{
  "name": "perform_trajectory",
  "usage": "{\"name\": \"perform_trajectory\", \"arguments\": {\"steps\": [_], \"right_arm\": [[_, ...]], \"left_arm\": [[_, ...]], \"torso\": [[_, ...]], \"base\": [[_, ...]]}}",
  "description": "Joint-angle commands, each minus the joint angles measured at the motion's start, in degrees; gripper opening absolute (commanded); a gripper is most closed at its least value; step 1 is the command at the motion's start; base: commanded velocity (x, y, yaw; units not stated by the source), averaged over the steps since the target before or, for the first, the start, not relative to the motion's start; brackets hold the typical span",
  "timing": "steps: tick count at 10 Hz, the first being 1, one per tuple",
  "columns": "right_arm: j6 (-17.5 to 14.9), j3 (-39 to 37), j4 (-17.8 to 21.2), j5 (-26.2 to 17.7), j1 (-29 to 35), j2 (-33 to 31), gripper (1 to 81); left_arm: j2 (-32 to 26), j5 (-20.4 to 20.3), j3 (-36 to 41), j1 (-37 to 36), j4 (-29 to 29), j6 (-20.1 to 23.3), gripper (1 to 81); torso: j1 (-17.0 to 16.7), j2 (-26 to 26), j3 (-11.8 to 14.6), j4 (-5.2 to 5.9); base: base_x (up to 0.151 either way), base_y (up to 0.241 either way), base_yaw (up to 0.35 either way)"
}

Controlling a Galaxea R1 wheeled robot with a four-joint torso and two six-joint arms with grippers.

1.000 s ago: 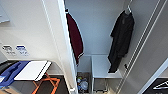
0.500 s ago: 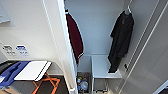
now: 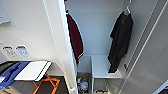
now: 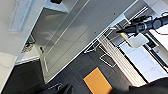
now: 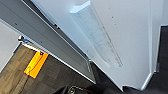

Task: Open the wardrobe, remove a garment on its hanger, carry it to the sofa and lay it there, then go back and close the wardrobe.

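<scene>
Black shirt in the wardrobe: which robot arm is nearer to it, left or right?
Probably right. The black shirt hangs on the robot's right side of the wardrobe. Both wrist views face white doors and floor, so neither arm is at it.

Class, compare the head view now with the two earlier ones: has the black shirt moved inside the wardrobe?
No. The black shirt hangs at the same place against the wardrobe's shelf and the dark red garment as before.

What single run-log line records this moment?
wardrobe: doors open | black shirt: hanging inside on white hanger | dark red garment: hanging apart, opposite side | jaws: state unclear
</scene>
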Motion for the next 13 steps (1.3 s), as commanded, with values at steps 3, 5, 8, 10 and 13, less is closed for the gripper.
{"name": "perform_trajectory", "arguments": {"steps": [3,5,8,10,13], "right_arm": [[2.5,-8.3,2.5,-1.0,-2.4,3.6,81.1],[5.5,-12.8,4.1,-0.4,-7.1,10.8,81.1],[7.0,-18.2,4.2,-0.4,-11.5,21.2,81.1],[7.0,-22.3,4.3,-0.4,-13.5,28.4,81.1],[8.3,-27.8,4.4,-0.3,-16.2,33.4,81.1]], "left_arm": [[5.9,0.7,-7.1,0.3,0.0,-0.1,81.1],[9.6,0.6,-11.0,1.0,-0.2,-1.1,81.1],[14.3,-2.5,-17.9,2.4,-1.8,-2.1,81.1],[16.0,-3.2,-21.0,2.7,-2.4,-2.2,81.1],[20.3,-3.3,-28.0,4.7,-3.2,-2.2,81.1]], "torso": [[0.0,0.0,0.0,0.00],[0.0,0.0,0.0,0.00],[0.0,0.0,0.0,0.00],[0.0,0.0,0.0,0.00],[0.0,0.0,0.0,0.00]], "base": [[0.000,0.000,0.000],[0.000,0.000,0.000],[0.000,0.000,0.000],[0.000,0.000,0.000],[0.000,0.000,0.000]]}}
